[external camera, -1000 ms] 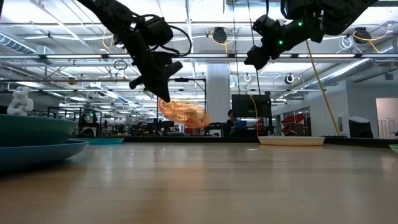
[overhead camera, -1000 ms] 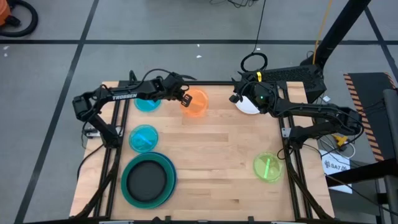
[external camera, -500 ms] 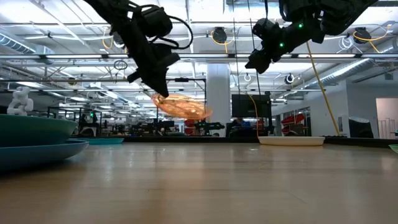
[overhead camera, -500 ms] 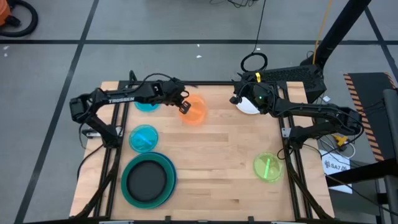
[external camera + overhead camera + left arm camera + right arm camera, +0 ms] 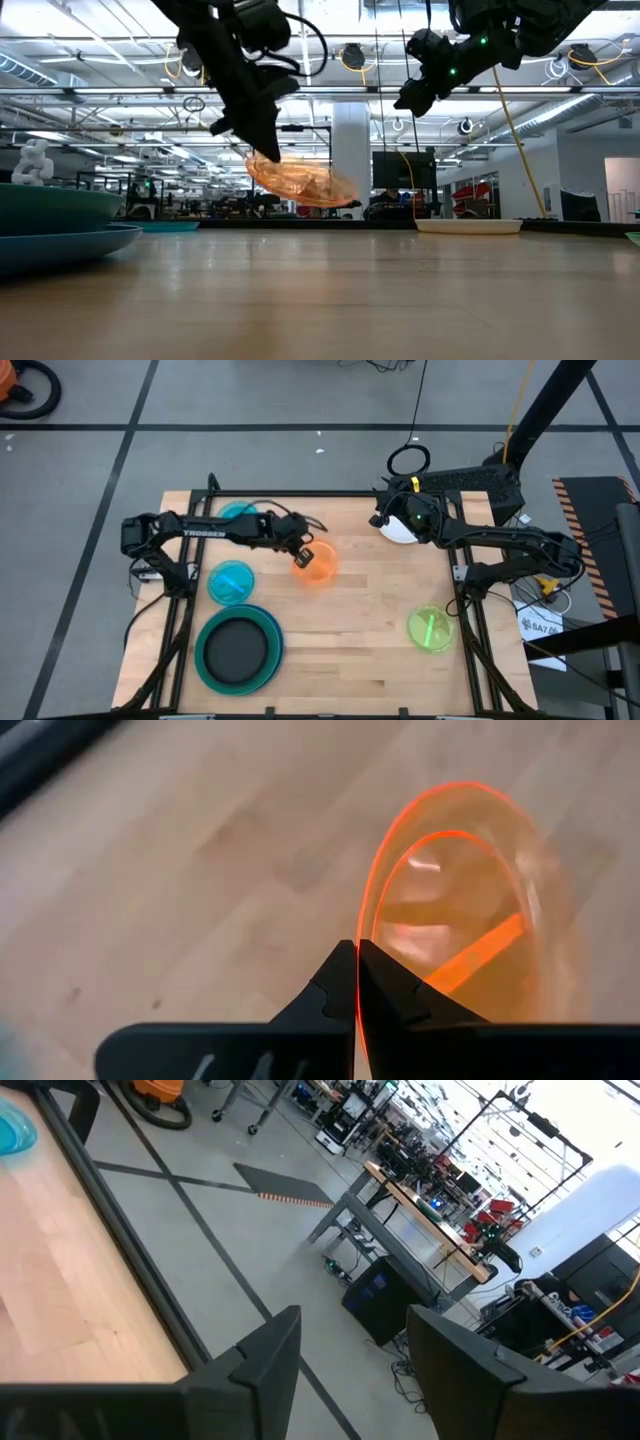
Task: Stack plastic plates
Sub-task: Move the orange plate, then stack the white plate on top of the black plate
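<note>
The left gripper (image 5: 300, 553) has carried the orange plate (image 5: 318, 563) from the table's far edge toward the middle — clamped on its rim, plate hanging tilted just beyond the fingertips, above the wood. The right gripper (image 5: 383, 518) hovers part open over the white plate (image 5: 400, 534).

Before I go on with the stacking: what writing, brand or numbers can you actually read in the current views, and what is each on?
"TROSSEN", white letters on the left arm, seen from above.
A white tag on the floor right of the table carries dark print, roughly "SA7".
Nothing readable on the plates or the table in any view.
</note>
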`<state>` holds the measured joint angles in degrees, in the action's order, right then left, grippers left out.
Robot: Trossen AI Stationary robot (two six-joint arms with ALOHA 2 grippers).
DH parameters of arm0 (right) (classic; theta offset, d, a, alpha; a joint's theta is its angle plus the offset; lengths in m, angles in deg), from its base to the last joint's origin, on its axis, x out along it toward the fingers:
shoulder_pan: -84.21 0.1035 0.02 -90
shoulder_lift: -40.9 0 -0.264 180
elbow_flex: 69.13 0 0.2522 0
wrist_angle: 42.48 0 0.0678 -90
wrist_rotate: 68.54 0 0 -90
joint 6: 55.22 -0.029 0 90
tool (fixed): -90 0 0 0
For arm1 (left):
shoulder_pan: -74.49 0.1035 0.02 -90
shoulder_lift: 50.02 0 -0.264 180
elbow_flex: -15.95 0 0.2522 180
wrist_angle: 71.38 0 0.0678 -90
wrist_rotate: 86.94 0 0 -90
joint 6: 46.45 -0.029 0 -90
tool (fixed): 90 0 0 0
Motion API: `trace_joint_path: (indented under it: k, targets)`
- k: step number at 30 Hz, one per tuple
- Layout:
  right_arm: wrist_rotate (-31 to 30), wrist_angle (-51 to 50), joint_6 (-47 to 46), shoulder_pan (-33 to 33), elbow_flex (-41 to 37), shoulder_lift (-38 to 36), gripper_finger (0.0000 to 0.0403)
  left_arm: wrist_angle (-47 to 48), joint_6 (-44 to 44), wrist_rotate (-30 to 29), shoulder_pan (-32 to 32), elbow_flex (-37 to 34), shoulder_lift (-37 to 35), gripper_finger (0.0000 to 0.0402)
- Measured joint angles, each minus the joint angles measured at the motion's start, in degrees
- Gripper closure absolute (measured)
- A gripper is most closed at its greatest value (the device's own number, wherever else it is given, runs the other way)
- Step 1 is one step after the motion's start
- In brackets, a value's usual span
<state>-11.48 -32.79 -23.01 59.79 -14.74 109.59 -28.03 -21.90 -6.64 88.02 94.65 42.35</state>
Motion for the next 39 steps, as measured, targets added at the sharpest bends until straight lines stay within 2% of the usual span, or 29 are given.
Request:
trace_joint_path:
  k: [8,18,27,30,33,37,39]
  targets:
    - [-0.2,-0.7,-1.5,0.4,0.0,0.0,0.0227,0.1,-2.3,-3.9,-0.2,-0.1,5.9,0.0392]
    - [-0.2,-2.5,-7.7,1.8,0.0,-0.1,0.0227,0.3,-3.4,-5.3,1.9,-0.1,6.0,0.0383]
    - [0.1,-6.9,-17.2,2.8,0.0,-0.1,0.0227,0.3,-6.0,-5.4,4.2,-0.1,6.0,0.0315]
    - [0.2,-10.8,-24.4,2.6,0.0,-0.2,0.0227,0.3,-7.2,-5.5,4.6,-0.1,6.0,0.0296]
    - [0.6,-18.2,-36.3,0.6,0.0,0.2,0.0235,0.4,-8.5,-5.5,4.6,-0.1,5.3,0.0290]
    - [5.2,-31.3,-48.3,-3.4,0.0,3.2,0.0263,-1.7,-10.9,-5.5,3.0,-0.1,3.1,0.0289]
    - [11.6,-36.1,-53.7,-6.0,0.0,5.4,0.0282,-3.2,-12.7,-5.5,1.6,-0.1,1.6,0.0289]
